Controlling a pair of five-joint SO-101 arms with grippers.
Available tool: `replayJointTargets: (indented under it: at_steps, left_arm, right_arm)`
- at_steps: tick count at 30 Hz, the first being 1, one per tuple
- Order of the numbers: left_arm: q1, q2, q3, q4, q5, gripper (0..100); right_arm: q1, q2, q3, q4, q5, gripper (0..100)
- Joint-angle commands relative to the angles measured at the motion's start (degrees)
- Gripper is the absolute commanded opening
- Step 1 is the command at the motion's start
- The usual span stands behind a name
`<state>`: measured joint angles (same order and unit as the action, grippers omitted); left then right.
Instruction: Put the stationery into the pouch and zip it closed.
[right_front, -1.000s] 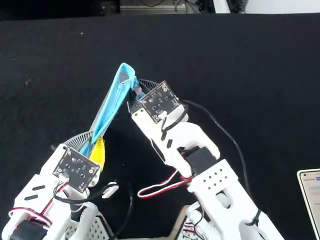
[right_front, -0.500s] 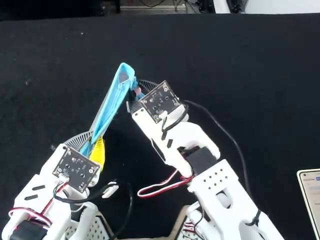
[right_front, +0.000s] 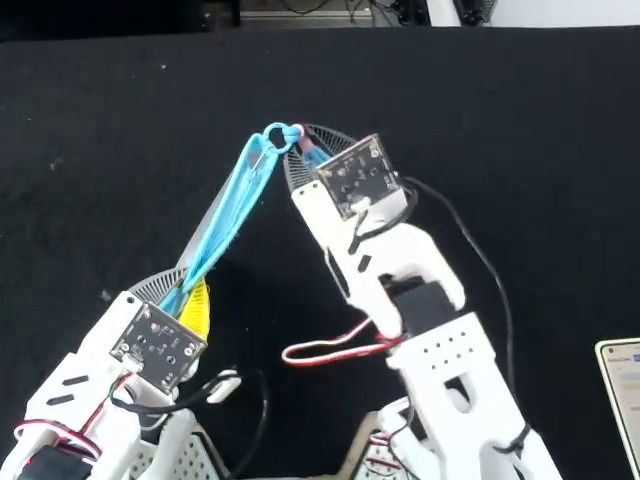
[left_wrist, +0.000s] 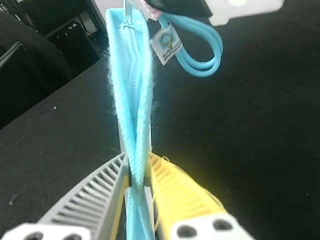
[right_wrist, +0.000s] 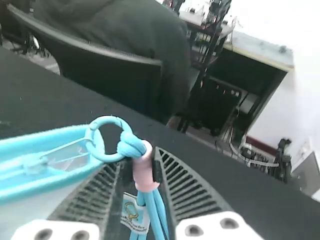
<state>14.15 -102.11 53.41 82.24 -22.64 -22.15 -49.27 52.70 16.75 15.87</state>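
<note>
The slim light-blue fabric pouch (right_front: 222, 228) hangs taut above the black surface (right_front: 500, 120), its near-left end clenched in the jaws of the left gripper (left_wrist: 137, 175) and its far blue cord pull (right_wrist: 130, 145) pinched in the jaws of the right gripper (right_wrist: 141, 164), the zip apparently drawn almost fully shut.

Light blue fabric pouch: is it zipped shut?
Shut where visible: teeth of the light blue fabric pouch meet, its slider beside the right gripper.

pouch (right_front: 232, 205) contents hidden, white device (right_front: 622, 392) edge-cropped
</note>
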Motion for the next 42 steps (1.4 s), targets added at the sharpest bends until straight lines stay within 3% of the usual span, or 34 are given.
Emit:
replayJointTargets:
  at_steps: [1, 20, 27, 31, 33, 36, 42]
  left_arm:
    - [0.31, 0.35, 0.40, 1.14, -0.53, 3]
    - [0.31, 0.35, -0.04, 2.55, -0.44, 3]
    - [-0.22, 0.35, 0.48, 0.09, -0.70, 3]
    - [-0.31, 0.35, 0.48, -2.29, -0.70, 3]
    - [-0.31, 0.35, 0.48, -3.34, -0.70, 3]
    - [-1.80, 0.35, -0.22, -4.66, -0.79, 3]
    - [-13.58, 0.44, 1.01, -16.70, -0.53, 3]
  right_arm:
    - [3.60, 3.56, -6.37, -0.79, 0.00, 1.1]
    - [12.57, 23.16, -18.24, 0.00, -0.35, 1.1]
    - [2.37, 9.63, -18.51, 17.67, 0.09, 2.9]
    - [-1.93, -0.48, -18.42, 30.33, -0.18, 18.2]
    - [-1.41, -5.76, -18.24, 36.22, -0.18, 23.4]
    - [2.73, -13.05, -17.01, 42.02, 0.18, 22.3]
    - [12.13, -24.40, -1.89, 38.51, 0.18, 12.2]
